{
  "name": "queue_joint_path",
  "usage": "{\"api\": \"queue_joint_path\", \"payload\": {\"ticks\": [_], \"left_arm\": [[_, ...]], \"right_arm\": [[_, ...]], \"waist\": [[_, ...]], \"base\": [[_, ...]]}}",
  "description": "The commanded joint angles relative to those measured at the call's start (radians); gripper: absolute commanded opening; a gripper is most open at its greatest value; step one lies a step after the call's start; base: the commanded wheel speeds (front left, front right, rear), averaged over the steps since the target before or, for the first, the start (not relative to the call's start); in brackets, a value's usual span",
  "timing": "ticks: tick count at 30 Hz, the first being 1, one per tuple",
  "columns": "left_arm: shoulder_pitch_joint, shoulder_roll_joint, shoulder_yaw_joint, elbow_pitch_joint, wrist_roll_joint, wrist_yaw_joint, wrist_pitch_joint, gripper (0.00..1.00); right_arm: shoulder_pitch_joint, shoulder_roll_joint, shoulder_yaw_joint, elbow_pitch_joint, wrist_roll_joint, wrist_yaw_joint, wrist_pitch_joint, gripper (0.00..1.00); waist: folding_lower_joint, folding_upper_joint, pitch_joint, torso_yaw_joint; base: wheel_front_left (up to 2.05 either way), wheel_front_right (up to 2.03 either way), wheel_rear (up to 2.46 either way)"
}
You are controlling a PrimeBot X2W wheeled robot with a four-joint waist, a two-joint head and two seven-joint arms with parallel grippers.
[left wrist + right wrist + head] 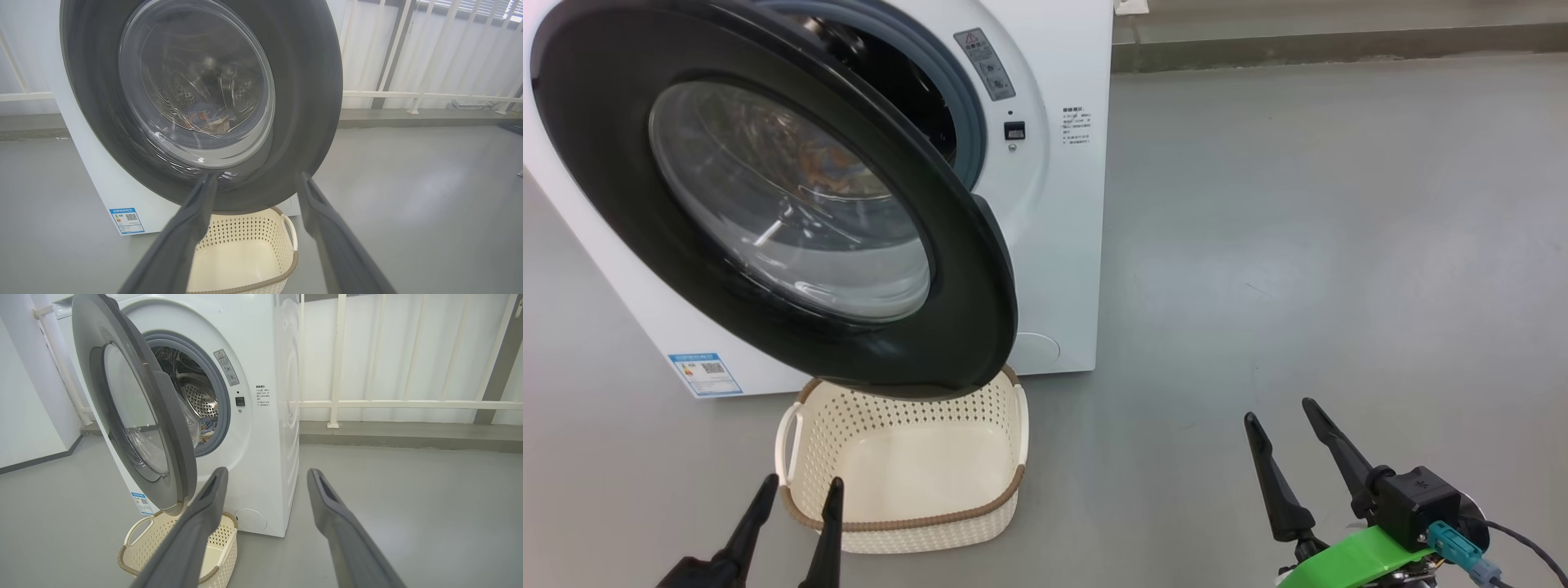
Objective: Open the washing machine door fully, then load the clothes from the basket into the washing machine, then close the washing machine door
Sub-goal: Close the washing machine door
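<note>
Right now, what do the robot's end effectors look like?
The left end effector and right end effector each have two long, tapering black fingers. The right one carries a black block, green bracket, teal connector and dark cable.

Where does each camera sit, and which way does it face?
Head view: on the head, looking down at washing machine door, basket; left gripper, right gripper below.
Left wrist view: left wrist, facing the door's glass; own fingers.
Right wrist view: right wrist, seeing the door's edge, drum; own fingers.
Shared: door, basket.
</note>
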Motion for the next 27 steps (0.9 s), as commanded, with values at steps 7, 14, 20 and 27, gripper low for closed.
{"api": "queue_joint_path", "payload": {"ticks": [7,14,20,27], "left_arm": [[-0.037,0.007,0.031,-0.017,0.014,-0.003,-0.006,1.00],[-0.039,0.004,0.032,-0.014,0.021,-0.003,-0.006,1.00],[-0.037,0.001,0.035,-0.014,0.022,-0.003,-0.006,1.00],[-0.035,-0.001,0.034,-0.013,0.025,-0.003,-0.006,1.00]], "right_arm": [[-0.018,0.001,0.017,-0.023,-0.007,0.002,-0.012,1.00],[-0.019,0.001,0.015,-0.021,-0.005,0.002,-0.012,1.00],[-0.020,0.001,0.014,-0.021,-0.007,0.002,-0.012,1.00],[-0.020,0.001,0.015,-0.020,-0.006,0.002,-0.012,1.00]], "waist": [[0.0000,-0.0001,0.001,0.002],[0.0000,-0.0001,0.002,0.004],[0.0000,-0.0001,0.001,0.006],[0.0000,-0.0001,-0.001,0.005]], "base": [[0.00,0.00,0.00],[0.00,0.00,0.00],[0.00,0.00,0.00],[0.00,0.00,0.00]]}}
